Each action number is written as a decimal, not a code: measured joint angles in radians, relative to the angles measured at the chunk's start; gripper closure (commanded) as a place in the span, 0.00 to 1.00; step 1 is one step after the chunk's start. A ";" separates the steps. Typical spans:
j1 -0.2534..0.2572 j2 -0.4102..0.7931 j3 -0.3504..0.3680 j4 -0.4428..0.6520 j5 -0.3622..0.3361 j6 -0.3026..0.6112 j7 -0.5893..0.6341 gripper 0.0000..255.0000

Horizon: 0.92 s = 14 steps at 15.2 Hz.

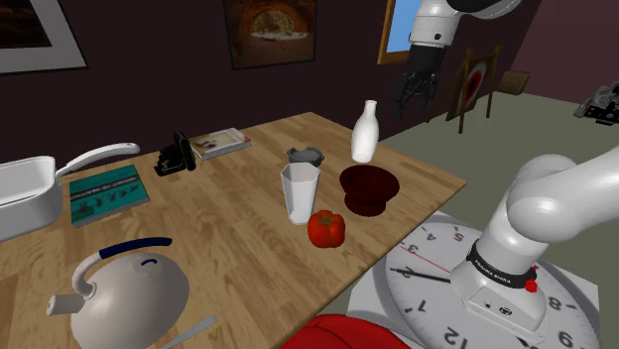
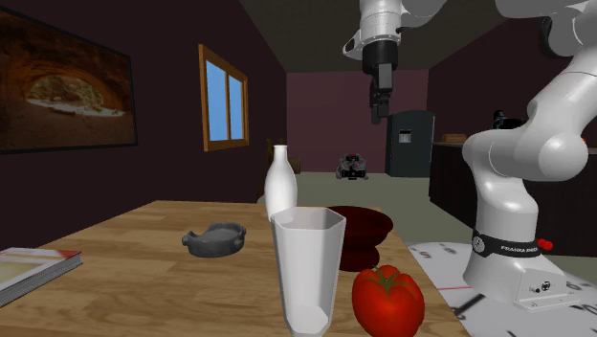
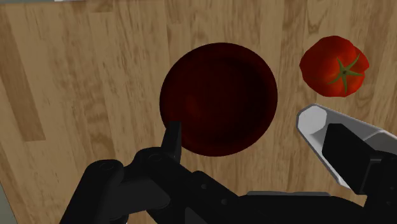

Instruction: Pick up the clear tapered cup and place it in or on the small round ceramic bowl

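Black two-finger gripper (image 1: 415,94), fingers spread wide and holding nothing, hangs high above the wooden table (image 1: 228,233), near the corner at the shoulder view's right. In the wrist view the dark red round bowl (image 1: 369,188) lies far below, between the fingers. The translucent white tapered cup (image 1: 300,191) stands upright on the table, just beside the bowl on the side away from that corner and untouched by the gripper. A red tomato (image 1: 325,229) rests between the cup and the table edge facing the stand. A white bottle (image 1: 366,132) stands upright near the far edge, behind the bowl. A small grey object (image 1: 307,155) lies behind the cup.
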<state>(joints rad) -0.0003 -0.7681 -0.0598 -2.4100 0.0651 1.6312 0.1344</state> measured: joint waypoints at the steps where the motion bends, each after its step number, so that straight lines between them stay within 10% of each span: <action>1: 0.000 0.000 0.000 0.000 0.000 0.000 0.000 0.00; 14: 0.083 0.348 0.135 0.040 0.092 0.303 0.107 0.00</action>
<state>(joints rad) 0.0830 -0.4196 0.0755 -2.3704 0.1570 1.9341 0.2411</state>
